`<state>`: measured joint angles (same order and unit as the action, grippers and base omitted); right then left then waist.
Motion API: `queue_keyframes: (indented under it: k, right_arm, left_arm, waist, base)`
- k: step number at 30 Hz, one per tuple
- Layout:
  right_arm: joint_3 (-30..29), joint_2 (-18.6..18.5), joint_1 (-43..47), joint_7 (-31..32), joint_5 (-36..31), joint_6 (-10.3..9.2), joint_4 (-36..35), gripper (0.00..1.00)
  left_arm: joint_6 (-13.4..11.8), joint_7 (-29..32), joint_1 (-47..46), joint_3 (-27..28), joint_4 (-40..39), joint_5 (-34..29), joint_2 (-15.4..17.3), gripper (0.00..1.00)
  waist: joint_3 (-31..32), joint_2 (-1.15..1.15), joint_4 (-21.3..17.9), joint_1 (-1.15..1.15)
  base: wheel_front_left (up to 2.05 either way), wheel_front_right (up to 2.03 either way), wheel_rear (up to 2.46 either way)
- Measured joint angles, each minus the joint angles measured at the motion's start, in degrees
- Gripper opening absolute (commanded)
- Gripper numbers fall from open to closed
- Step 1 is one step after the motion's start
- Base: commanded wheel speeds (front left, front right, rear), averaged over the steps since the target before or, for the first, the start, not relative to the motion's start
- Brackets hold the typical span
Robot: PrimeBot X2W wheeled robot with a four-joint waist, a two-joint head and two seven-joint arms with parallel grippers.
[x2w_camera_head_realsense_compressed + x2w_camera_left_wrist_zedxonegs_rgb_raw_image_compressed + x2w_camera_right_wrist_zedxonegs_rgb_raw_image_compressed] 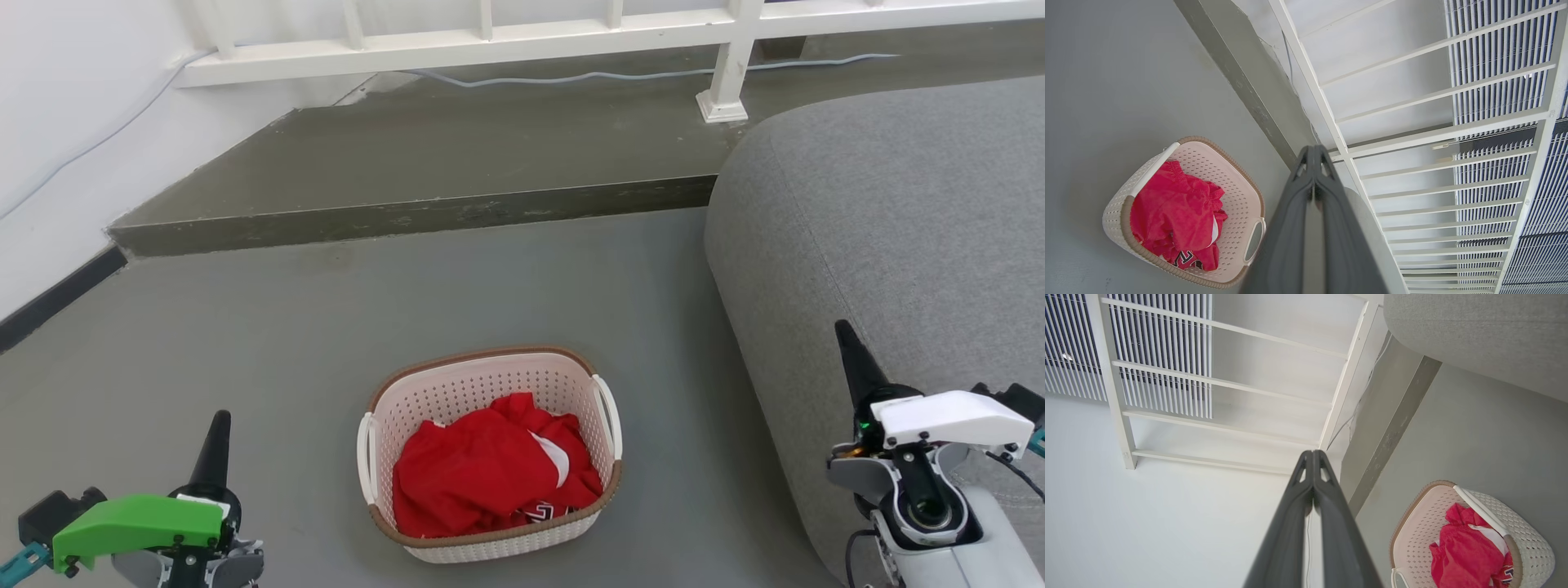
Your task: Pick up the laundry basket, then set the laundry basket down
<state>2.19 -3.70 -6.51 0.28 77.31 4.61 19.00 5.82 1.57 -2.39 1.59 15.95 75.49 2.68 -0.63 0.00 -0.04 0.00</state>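
The grey floor carries the laundry basket (grey sofa nearby).

Home room, grey sofa, laundry basket

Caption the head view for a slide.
Laundry basket with a red garment on the grey floor, between the shut left gripper and right gripper, beside a grey sofa.

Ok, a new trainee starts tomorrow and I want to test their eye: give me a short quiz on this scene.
1. True or false: the left gripper and the right gripper are both shut, holding nothing.
2. What lies in the laundry basket? A) a red garment B) blue towels C) nothing
3. Fill in: the grey cushioned seat stands on the robot's ___ side of the basket.
Key: 1 true; 2 A; 3 right.
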Motion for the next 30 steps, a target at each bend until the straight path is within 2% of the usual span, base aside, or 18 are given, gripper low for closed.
queue_keyframes:
  k: [25,30]
  right_arm:
    - [-8.49,0.35,1.22,4.88,15.16,1.96,-2.53,0.0]
    - [-8.57,0.43,1.23,4.88,15.16,1.96,-2.56,0.0]
  left_arm:
    - [1.19,4.95,-1.04,3.33,0.0,16.08,-0.45,0.0]
    - [1.21,4.95,-1.19,3.35,-0.01,16.14,-0.53,0.0]
  waist:
    - [0.48,0.0,0.04,0.0]
    - [0.48,0.0,0.03,0.0]
  base:
    - [0.0,0.0,0.0]
    - [0.0,0.0,0.0]
